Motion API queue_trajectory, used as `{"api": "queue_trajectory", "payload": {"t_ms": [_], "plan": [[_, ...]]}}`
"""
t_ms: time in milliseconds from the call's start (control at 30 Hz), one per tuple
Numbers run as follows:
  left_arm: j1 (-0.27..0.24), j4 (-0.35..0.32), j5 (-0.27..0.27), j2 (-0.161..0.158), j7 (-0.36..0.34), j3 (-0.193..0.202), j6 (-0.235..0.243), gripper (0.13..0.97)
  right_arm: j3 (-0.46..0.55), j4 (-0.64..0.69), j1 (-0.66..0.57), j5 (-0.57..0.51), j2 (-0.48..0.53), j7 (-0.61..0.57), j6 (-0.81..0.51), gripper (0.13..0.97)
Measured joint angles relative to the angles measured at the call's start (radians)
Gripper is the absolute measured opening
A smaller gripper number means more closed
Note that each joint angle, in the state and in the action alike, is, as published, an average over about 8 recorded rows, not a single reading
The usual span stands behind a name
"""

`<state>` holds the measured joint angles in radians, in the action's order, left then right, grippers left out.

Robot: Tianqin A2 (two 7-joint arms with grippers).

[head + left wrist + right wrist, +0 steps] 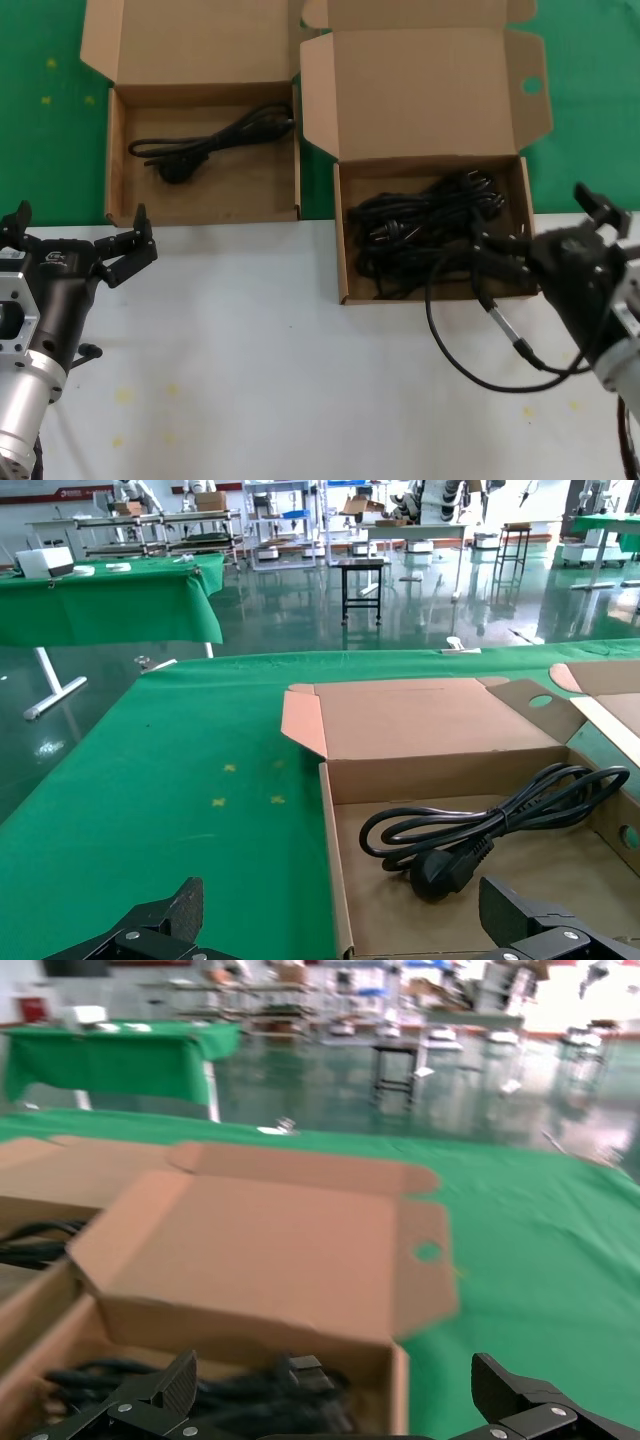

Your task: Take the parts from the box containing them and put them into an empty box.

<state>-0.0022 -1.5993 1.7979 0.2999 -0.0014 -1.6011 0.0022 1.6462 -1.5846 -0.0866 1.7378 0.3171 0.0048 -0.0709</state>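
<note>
The tall-lidded box (340, 240) with a round hole (531, 86) in its side tab holds a tangled pile of black cables (425, 235). My right arm's own cable (450, 350) hangs over the box's front wall and loops across the white table. My right gripper (540, 235) is open at the box's front right corner, with one finger over the pile. The right wrist view shows the pile (270, 1395) between its spread fingers (165, 1390). The shallow plain-lidded box (112, 170) holds one coiled black cable (205, 145). My left gripper (80, 228) is open and empty in front of it.
Both boxes stand side by side, the shallow one on the green cloth (45, 110) at the back edge of the white table (280, 380), the tall-lidded one reaching further forward onto the white top. In the left wrist view the shallow box's near corner (345, 930) lies between the fingers, and the single cable (480, 835) is beyond.
</note>
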Motion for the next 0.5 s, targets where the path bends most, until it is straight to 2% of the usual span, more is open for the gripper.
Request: {"api": "queue_trajectory", "payload": {"t_ms": [200,500], "plan": [[0.001,0.0,0.001,0.0,0.001,0.001,-0.001,0.966,-0.026,-0.009,0.048,0.035,-0.01,-0.003,0.04,0.966],[0.001,0.0,0.001,0.0,0.001,0.001,-0.001,0.966,-0.029,-0.01,0.053,0.038,-0.011,-0.003,0.044,0.966]]}}
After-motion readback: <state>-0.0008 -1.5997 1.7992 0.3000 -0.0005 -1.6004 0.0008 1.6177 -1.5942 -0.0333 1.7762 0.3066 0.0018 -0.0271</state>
